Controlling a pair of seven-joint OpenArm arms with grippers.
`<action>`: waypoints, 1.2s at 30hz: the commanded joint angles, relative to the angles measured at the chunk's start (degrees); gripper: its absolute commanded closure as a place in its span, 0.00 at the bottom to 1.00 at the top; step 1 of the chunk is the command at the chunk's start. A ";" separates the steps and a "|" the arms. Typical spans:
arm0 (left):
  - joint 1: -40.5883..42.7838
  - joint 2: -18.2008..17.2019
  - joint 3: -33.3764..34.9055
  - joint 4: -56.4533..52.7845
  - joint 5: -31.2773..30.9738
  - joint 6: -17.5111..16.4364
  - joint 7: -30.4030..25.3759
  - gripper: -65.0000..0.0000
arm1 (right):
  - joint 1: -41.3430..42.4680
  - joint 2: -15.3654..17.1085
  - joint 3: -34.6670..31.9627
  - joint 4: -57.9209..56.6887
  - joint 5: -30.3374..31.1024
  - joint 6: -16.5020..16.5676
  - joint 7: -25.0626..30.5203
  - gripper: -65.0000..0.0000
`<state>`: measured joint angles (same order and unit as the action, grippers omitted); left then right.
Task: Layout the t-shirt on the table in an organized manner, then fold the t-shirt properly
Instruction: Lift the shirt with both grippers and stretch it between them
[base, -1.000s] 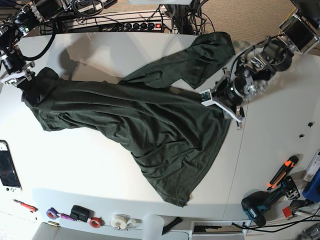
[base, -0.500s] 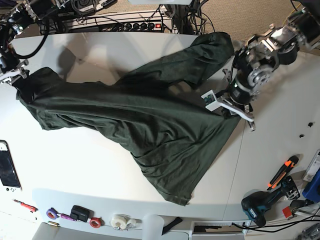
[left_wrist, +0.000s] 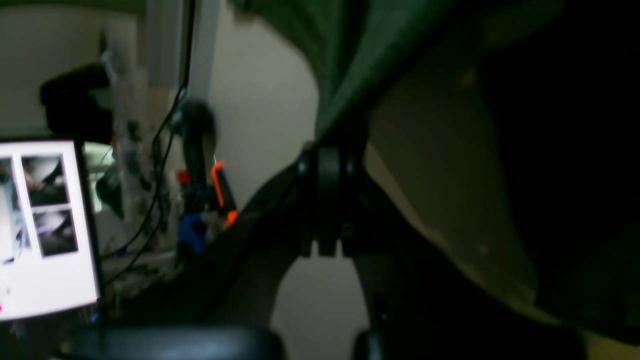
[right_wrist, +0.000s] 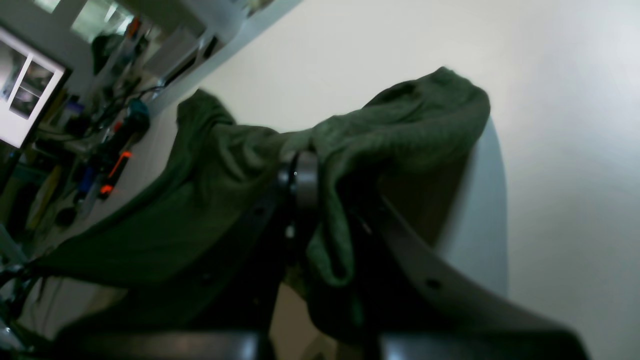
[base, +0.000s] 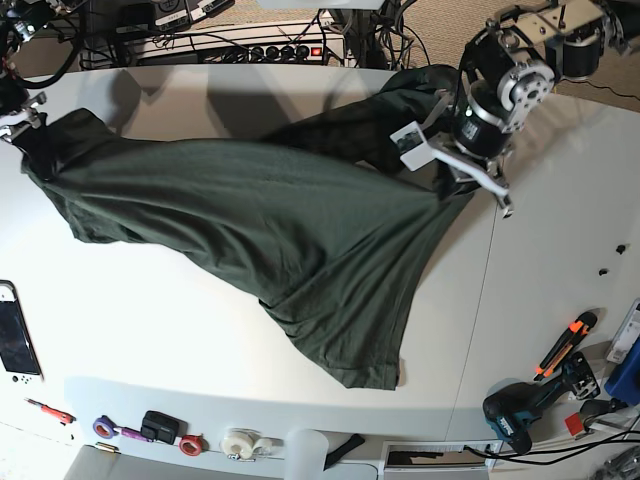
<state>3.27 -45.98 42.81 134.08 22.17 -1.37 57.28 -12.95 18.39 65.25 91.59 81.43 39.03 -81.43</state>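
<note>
My left pincer (base: 452, 168) clamped on the shirt's (base: 270, 230) edge, lifted off the surface (base: 180, 320), my right pincer (base: 22, 125) clamped on the opposite end at the far corner, shirt stretched between both, lower part draped flat on the surface

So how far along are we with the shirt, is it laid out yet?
Not yet. Done: both grippers are shut on the t-shirt, the right gripper at the far-left corner and the left gripper on the opposite side. In hand: stretching it out above the table. The cloth is pulled out wide but lies diagonal and wrinkled, one sleeve bunched by the left gripper. Left: flattening, then every fold.
</note>
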 joint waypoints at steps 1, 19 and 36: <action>0.57 -0.72 -0.35 0.92 2.05 0.83 0.20 1.00 | -0.42 1.64 1.70 1.11 2.73 0.20 1.43 1.00; 13.35 -0.72 -0.35 0.92 23.71 7.80 9.88 1.00 | -10.91 1.44 16.06 16.65 3.57 0.20 1.43 1.00; 3.45 -0.85 -1.68 0.92 35.58 15.50 8.44 1.00 | -4.48 1.44 14.71 31.41 -2.27 0.97 1.43 1.00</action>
<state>7.33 -46.02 41.89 134.08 55.44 13.28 65.36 -17.41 18.63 79.61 122.39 78.15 39.99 -82.06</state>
